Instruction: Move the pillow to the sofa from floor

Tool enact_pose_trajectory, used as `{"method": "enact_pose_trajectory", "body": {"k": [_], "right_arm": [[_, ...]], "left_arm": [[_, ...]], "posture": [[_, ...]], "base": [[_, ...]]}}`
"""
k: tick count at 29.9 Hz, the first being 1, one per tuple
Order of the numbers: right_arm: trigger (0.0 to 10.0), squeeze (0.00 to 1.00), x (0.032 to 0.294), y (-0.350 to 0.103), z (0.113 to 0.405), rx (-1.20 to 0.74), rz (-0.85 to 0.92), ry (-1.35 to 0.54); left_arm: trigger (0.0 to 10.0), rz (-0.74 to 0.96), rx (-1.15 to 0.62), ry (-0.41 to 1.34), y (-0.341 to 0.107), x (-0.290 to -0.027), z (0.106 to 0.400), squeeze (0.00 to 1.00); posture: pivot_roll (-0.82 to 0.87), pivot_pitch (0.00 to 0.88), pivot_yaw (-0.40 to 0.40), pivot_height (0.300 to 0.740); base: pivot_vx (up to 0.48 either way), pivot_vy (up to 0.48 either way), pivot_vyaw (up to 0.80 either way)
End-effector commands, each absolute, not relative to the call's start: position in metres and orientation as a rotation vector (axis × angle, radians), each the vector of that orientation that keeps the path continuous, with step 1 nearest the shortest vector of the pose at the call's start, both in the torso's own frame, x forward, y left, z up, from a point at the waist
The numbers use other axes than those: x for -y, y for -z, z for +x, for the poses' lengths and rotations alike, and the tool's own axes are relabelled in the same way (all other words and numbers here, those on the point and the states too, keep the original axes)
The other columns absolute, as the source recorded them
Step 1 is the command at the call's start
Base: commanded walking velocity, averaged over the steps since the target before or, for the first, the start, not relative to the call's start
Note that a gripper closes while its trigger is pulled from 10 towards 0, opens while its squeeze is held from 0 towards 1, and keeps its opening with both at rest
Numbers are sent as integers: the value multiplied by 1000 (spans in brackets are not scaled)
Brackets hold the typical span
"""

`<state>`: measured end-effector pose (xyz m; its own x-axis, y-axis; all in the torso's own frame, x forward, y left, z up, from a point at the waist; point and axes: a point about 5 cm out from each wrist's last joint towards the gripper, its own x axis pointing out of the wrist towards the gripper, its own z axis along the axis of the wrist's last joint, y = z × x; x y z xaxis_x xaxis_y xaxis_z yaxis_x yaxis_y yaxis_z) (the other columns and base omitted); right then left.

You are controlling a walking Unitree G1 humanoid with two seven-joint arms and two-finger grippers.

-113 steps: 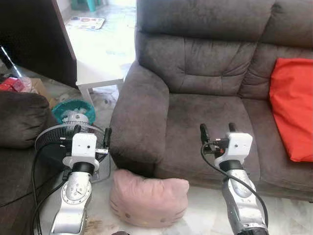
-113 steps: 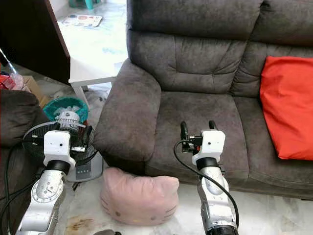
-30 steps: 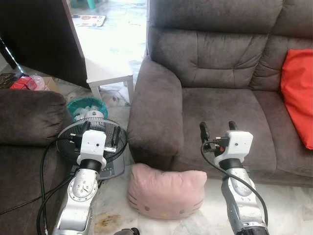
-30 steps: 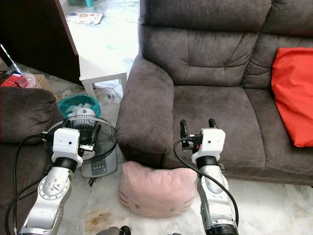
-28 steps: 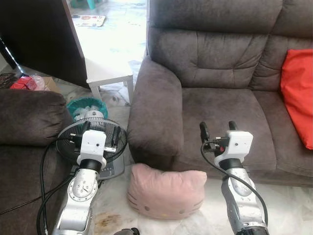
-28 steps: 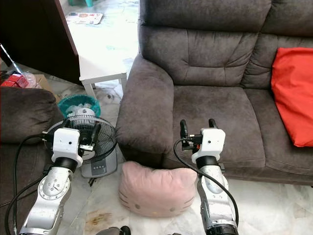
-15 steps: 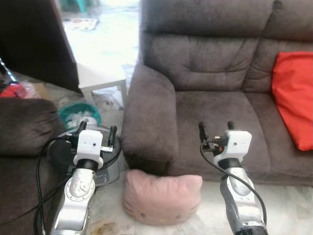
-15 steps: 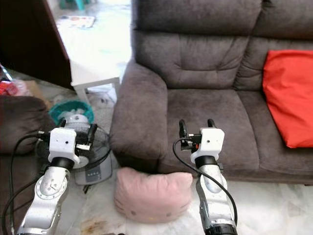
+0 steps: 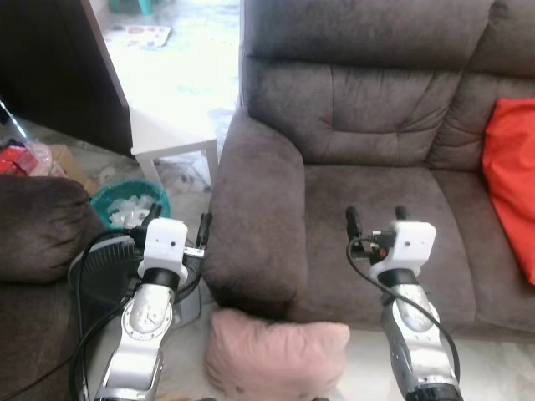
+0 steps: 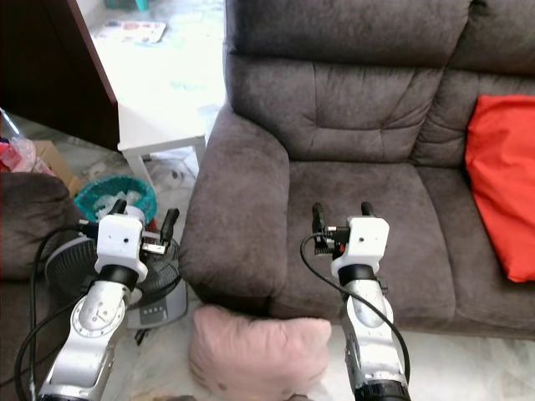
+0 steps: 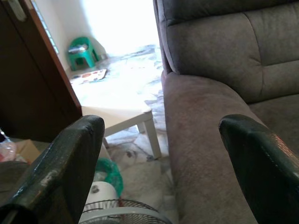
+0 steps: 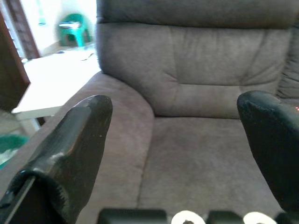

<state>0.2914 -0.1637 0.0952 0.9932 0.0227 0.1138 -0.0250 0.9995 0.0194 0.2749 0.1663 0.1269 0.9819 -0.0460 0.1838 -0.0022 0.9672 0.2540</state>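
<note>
Two grey seats of the sofa (image 9: 368, 125) span the head views, with a red cushion (image 9: 512, 180) on the seat at the robot's right. Beside the sofa's arm stand a white bench (image 9: 171, 134), a black fan (image 10: 75, 259) and a teal basket (image 9: 125, 205). On the floor against the sofa front lies the pink pillow (image 9: 276, 355), lower in view than half a second ago because the camera has shifted. Left gripper (image 9: 177, 225) hovers over the fan, right gripper (image 9: 376, 219) above the seat edge; both have fingers spread wide, holding nothing.
</note>
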Motion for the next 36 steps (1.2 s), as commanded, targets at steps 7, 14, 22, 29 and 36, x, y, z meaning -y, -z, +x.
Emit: {"method": "enact_pose_trajectory", "body": {"k": [7, 14, 22, 29, 36], "right_arm": [[10000, 0, 166, -92, 291, 98, 22, -18], [10000, 0, 166, -92, 290, 98, 21, -18], [10000, 0, 166, -91, 289, 95, 22, -21], [10000, 0, 166, -93, 290, 106, 25, -20], [10000, 0, 165, -96, 287, 126, 12, -34]], "left_arm": [[10000, 267, 174, 32, -122, -164, 274, 0], [10000, 263, 176, 30, -122, -164, 273, 0], [10000, 257, 180, 28, -123, -164, 272, 0], [10000, 250, 213, 21, -127, -163, 270, 0], [10000, 235, 265, -7, -135, -164, 267, 0]], "posture": [[144, 110, -39, 740], [146, 112, -39, 740], [146, 116, -41, 740], [145, 118, -42, 740], [145, 118, -44, 740]], "base": [[0, 0, 0], [0, -142, 0], [0, 0, 0], [0, 0, 0], [0, 0, 0]]}}
